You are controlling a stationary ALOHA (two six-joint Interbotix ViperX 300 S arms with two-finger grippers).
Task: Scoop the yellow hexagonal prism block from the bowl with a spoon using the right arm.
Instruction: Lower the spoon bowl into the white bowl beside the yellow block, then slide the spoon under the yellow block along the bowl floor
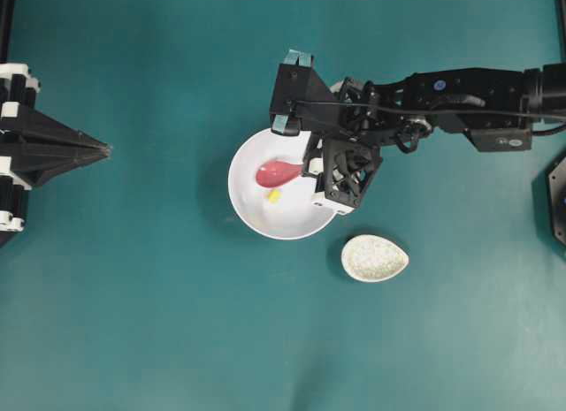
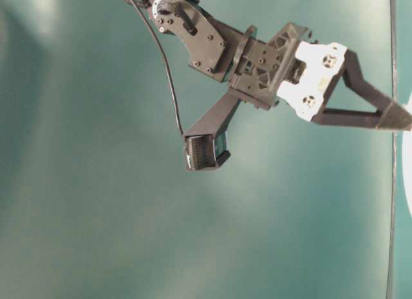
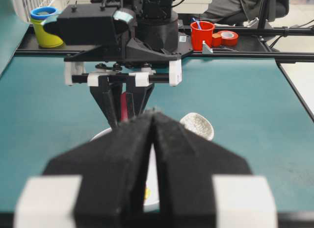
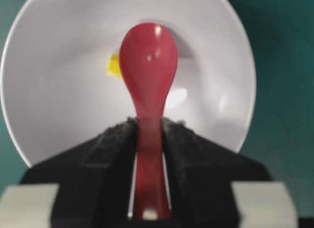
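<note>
Right pincer (image 4: 148, 127) grips spoon (image 4: 148, 66) — block (image 4: 114, 66) beside head.

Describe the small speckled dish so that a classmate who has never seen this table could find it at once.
Start at the big white bowl on the teal table. Just beyond its rim lies the small dish. It is egg-shaped, beige and speckled, unlike the round plain bowl.

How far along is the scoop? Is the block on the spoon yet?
Done: the right gripper is shut on the spoon handle and has it over the bowl. In hand: the spoon's head hangs inside the bowl, beside the yellow hexagonal prism block, which lies on the bowl floor, not on the spoon. Left: get the head under the block and lift it out.
</note>
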